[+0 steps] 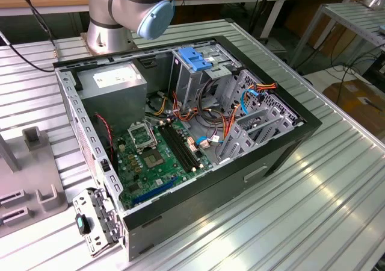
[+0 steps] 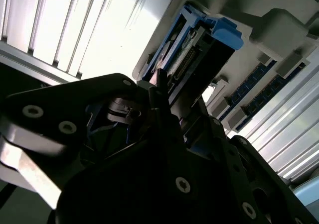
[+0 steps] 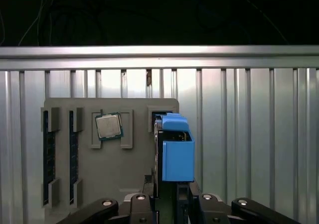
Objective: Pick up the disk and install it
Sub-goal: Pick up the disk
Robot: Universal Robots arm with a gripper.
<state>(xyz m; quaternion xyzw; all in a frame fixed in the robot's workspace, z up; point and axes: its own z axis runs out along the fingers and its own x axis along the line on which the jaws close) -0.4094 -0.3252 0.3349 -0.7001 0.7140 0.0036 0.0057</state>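
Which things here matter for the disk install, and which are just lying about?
In the job:
- flat metal disk in a blue plastic frame, standing in the grey plastic tray
- black metal pincer, right at the disk
- open black computer case

Lying about:
- square silver processor chip
- dark memory sticks

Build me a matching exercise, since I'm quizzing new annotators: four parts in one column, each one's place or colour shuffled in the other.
1 disk
2 processor chip
3 memory sticks
4 motherboard

A green, inside open computer case
B flat in a grey holder recess
C blue-framed, standing on edge
D dark blue, in narrow slots

Pairs: 1-C, 2-B, 3-D, 4-A
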